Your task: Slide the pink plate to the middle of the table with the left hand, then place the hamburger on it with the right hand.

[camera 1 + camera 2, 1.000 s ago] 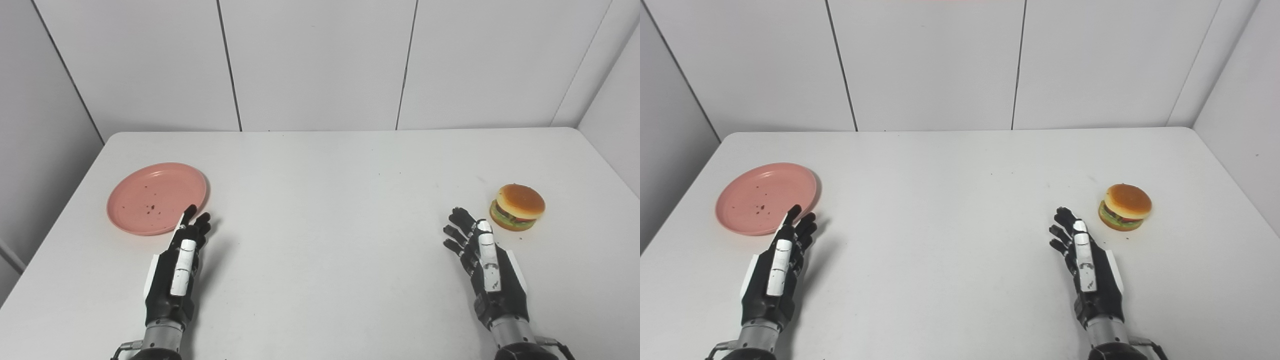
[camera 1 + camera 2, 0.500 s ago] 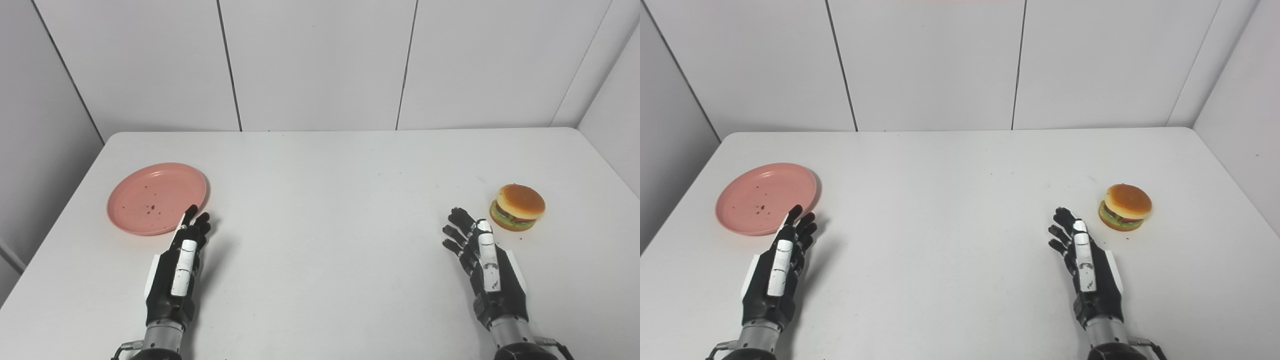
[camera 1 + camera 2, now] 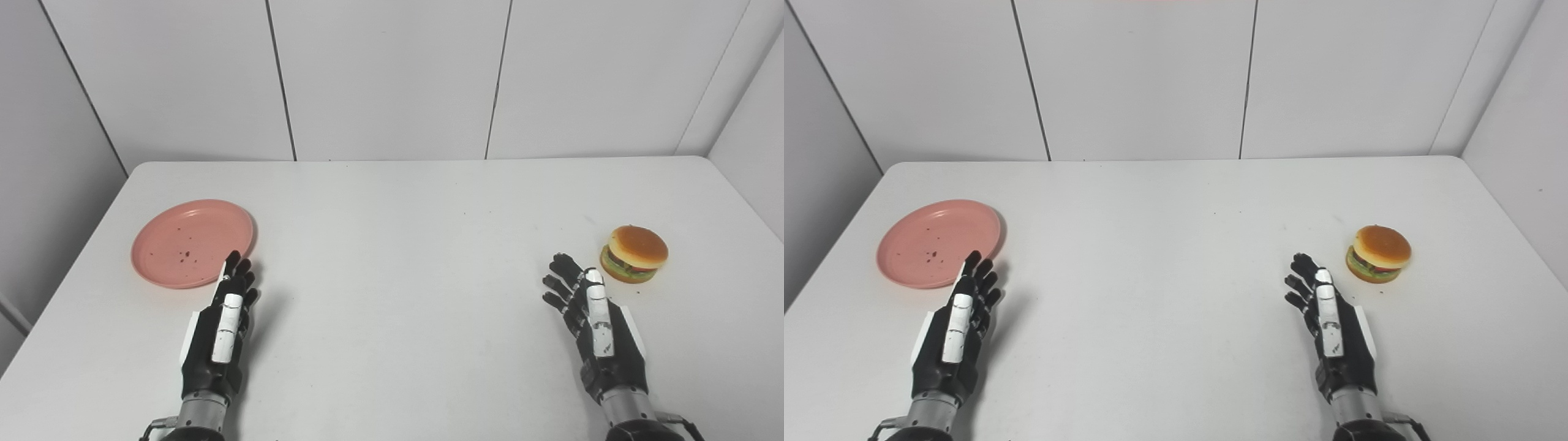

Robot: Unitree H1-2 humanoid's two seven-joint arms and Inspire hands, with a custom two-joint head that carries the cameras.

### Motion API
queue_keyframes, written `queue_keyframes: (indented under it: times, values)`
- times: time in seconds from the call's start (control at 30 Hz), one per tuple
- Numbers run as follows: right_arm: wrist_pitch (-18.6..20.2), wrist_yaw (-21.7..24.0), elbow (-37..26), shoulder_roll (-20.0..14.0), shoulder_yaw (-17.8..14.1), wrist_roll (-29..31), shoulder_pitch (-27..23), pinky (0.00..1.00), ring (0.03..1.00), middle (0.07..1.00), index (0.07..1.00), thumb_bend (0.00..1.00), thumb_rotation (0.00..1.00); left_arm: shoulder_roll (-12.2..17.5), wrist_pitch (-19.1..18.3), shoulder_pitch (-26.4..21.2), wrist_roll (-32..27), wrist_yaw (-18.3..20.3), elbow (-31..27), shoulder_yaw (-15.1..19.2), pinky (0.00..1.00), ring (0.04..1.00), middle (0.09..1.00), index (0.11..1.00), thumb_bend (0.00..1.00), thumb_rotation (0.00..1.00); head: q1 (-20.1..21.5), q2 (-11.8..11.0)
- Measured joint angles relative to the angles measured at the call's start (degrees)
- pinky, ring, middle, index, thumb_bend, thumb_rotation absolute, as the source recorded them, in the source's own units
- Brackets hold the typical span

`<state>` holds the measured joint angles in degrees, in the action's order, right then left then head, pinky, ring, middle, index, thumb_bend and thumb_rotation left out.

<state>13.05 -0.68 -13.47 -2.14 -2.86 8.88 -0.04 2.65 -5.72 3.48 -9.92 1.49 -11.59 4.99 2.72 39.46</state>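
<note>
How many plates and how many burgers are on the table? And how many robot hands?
Plates: 1, the pink plate
Burgers: 1, the hamburger
Hands: 2, the left hand and the right hand
Total: 4

The left robot hand (image 3: 220,324) is held edge-on above the tabletop (image 3: 392,245), fingers extended, holding nothing. The pink plate (image 3: 193,242) lies just beyond its fingertips. The right robot hand (image 3: 597,331) is likewise empty, with the hamburger (image 3: 634,253) near its fingertips, further right.

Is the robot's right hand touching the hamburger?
Apart. The left eye view shows bare table between the right hand and the hamburger.
</note>
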Motion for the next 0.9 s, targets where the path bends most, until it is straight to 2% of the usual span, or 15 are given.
queue_keyframes:
  times: [0.23,0.33,0.4,0.43,0.53,0.6,0.7,0.9]
  values:
    - [0.0,0.0,0.0,0.0,0.0,0.0,0.0,0.86,0.864,0.884,0.843,0.82,1.00,0.0,0.0,0.0,0.1,0.0,0.1,0.0,1.00,1.000,1.000,1.000,0.81,0.86,0.1,-0.2]
    - [0.0,0.0,0.4,0.0,0.0,0.0,0.0,0.86,0.864,0.883,0.844,0.81,1.00,0.0,0.5,0.0,0.3,-0.1,0.9,-0.2,1.00,0.998,1.000,0.999,0.80,0.87,-0.1,-1.1]
    - [-0.1,0.0,1.2,0.0,0.0,0.0,0.0,0.86,0.867,0.885,0.848,0.80,1.00,-0.1,1.4,-0.1,0.6,-0.1,2.3,-0.3,1.00,0.995,1.000,0.996,0.81,0.86,-1.6,-3.1]
    - [-0.5,0.1,1.6,-0.1,0.0,0.0,0.0,0.87,0.869,0.888,0.851,0.79,1.00,-0.1,2.6,-0.1,1.1,-0.2,3.1,-0.4,1.00,0.991,1.000,0.995,0.81,0.87,-1.6,-3.1]
    - [-2.8,0.5,3.5,-0.8,-0.2,0.1,-0.4,0.88,0.873,0.896,0.861,0.80,1.00,-0.3,4.3,-0.1,2.6,-0.5,4.2,-0.8,1.00,0.979,1.000,0.988,0.80,0.86,-2.6,-4.2]
    - [-4.3,1.5,4.8,-1.2,-0.5,0.4,-0.7,0.88,0.871,0.894,0.859,0.82,1.00,-0.7,4.8,-0.2,3.0,-0.9,4.5,-1.1,1.00,0.987,1.000,0.986,0.78,0.86,-4.8,-6.5]
    - [-6.7,2.7,6.8,-1.9,-1.0,1.4,-1.1,0.88,0.874,0.896,0.855,0.84,1.00,-1.4,6.1,-0.3,4.1,-1.3,5.2,-1.5,1.00,0.998,1.000,0.991,0.77,0.86,-5.7,-7.4]
    - [-10.4,5.1,10.1,-2.9,-2.0,2.9,-1.9,0.89,0.884,0.904,0.868,0.82,1.00,-2.3,8.0,-1.0,5.7,-1.6,6.8,-2.2,1.00,0.993,1.000,1.000,0.76,0.87,-9.9,-11.0]
